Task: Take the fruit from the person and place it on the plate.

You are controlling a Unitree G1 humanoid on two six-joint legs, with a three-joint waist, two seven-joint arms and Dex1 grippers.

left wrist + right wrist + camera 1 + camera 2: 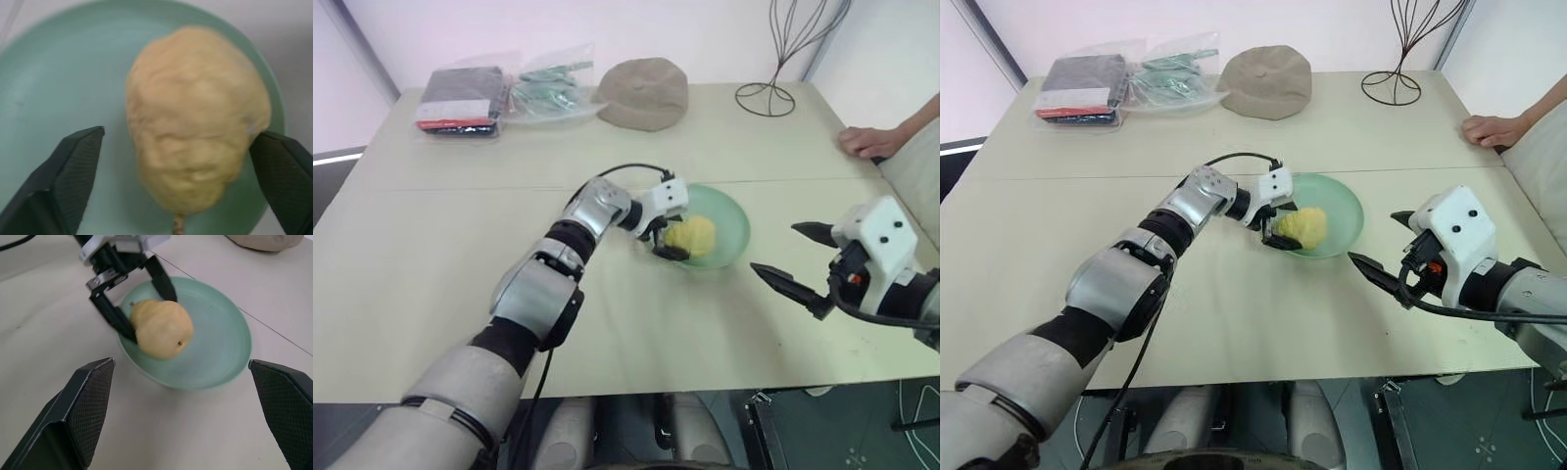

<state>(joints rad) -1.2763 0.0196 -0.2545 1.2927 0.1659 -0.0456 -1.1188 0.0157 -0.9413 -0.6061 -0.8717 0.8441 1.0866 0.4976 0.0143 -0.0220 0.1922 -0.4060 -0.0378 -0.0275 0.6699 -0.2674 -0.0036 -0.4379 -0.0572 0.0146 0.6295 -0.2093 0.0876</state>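
Observation:
The yellow fruit (693, 235) lies in the pale mint-green plate (729, 230) near the middle of the table. My left gripper (671, 240) reaches over the plate's left rim and stands open, one finger on each side of the fruit (195, 117). In the left wrist view there is a gap at one finger (78, 166), while the other sits close to the fruit's skin. My right gripper (775, 247) hovers open and empty to the right of the plate, pointing toward it. The person's hand (867, 142) rests on the table at the far right.
A tan domed cap (644, 93) sits at the back centre. Plastic bags with dark and green items (499, 93) lie at the back left. A black wire stand (766, 96) rises at the back right. The table's front edge runs just below my right gripper.

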